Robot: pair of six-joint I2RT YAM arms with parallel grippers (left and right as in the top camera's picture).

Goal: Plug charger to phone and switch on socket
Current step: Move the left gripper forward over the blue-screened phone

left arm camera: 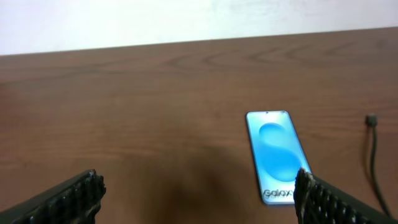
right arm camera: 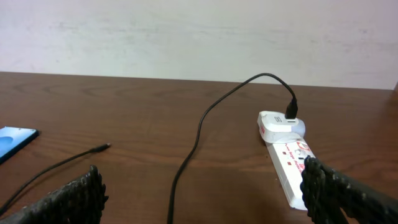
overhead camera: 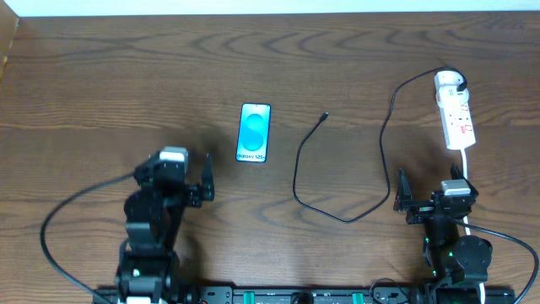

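Beneath everything, a dark brown wooden table (overhead camera: 101, 76). To the near-left of the phone (overhead camera: 255, 133), the left gripper (left arm camera: 199, 205): jaws spread wide, holding nothing, over bare wood, with the phone's near end just ahead of its right finger in the left wrist view. Farther off, to the phone's near-right, the right gripper (right arm camera: 205, 202): likewise wide apart and empty.

Well to the right of the phone, the socket (overhead camera: 456, 114): a narrow white strip lying flat, red marks on its face, a white plug (overhead camera: 447, 82) seated at the end farther from the arms, a white cord (overhead camera: 467, 165) trailing from the other end toward the right arm.

Between phone and socket, the charger (overhead camera: 297, 181): a thin black cable arching out of the white plug, dropping into a loose loop on the wood, then curving back up. Just right of the phone and apart from it, the small black connector (overhead camera: 325, 116), lying free.

As for the phone itself: flat on the wood, light blue screen up, "Galaxy" lettering at the end nearer the arms.
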